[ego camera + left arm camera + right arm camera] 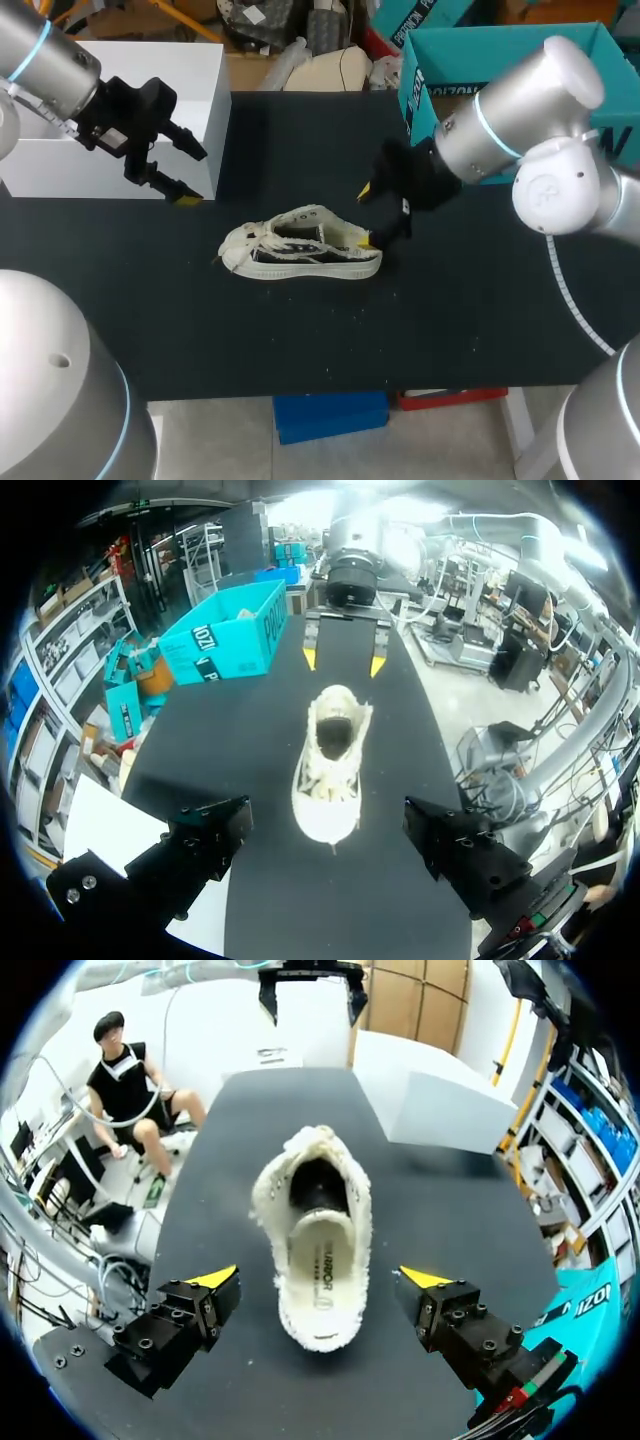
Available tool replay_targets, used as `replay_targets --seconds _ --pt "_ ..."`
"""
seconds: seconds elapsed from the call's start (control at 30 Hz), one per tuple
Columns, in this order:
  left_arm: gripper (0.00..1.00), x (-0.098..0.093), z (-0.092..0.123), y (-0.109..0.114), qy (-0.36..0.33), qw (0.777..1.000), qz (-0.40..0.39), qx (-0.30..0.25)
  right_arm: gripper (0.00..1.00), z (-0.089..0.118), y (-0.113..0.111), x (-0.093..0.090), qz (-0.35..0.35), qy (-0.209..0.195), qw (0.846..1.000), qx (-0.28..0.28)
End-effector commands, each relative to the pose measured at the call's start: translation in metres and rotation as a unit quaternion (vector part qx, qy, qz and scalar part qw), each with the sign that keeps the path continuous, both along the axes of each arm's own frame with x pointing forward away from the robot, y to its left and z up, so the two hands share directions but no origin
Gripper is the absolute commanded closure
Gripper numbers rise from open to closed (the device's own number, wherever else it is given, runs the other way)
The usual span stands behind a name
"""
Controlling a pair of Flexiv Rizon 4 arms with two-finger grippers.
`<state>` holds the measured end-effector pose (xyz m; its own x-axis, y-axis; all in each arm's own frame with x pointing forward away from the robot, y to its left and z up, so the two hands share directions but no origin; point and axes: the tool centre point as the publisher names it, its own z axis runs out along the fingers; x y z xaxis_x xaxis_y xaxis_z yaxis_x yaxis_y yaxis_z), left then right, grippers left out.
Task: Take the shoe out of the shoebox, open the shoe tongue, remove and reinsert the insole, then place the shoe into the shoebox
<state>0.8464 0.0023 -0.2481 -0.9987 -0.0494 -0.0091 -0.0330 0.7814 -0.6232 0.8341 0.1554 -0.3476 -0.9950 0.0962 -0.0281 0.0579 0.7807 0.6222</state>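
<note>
The shoe (300,248) lies out on the black surface (450,320), a little left of centre in the head view, sole down, toe toward the left edge and heel toward the right. My right tool (367,216) sits at the heel with its fingers spread, one yellow tip on each side. From overhead the lower tip looks as if it meets the heel collar, but the right wrist view shows bare surface between each finger and the shoe (so nothing is pinched). That view looks into the opening, where the insole (320,1270) lies flat; the toe end is too dark to make out. My left tool (192,177) hangs in the upper left of the head view, also spread, just in front of the white shoebox (180,90) and well apart from the shoe. Its finger ends look black in its own wrist view, and I cannot see into the shoebox.
</note>
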Motion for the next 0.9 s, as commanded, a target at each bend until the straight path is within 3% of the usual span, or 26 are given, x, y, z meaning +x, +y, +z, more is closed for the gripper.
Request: replay_targets --seconds 0.03,0.33,0.9 --pt "0.00 0.000 -0.001 0.000 -0.002 1.000 0.000 -0.001 0.00 -0.015 0.001 -0.005 -0.004 -0.008 0.998 0.055" --pt "0.00 0.000 -0.001 0.000 -0.002 1.000 0.000 -0.001 0.00 -0.032 -0.002 0.002 0.004 -0.016 0.996 0.093" --pt "0.00 0.000 -0.001 0.000 -0.002 1.000 0.000 -0.001 0.00 -0.063 0.003 0.009 0.006 0.010 0.992 0.122"
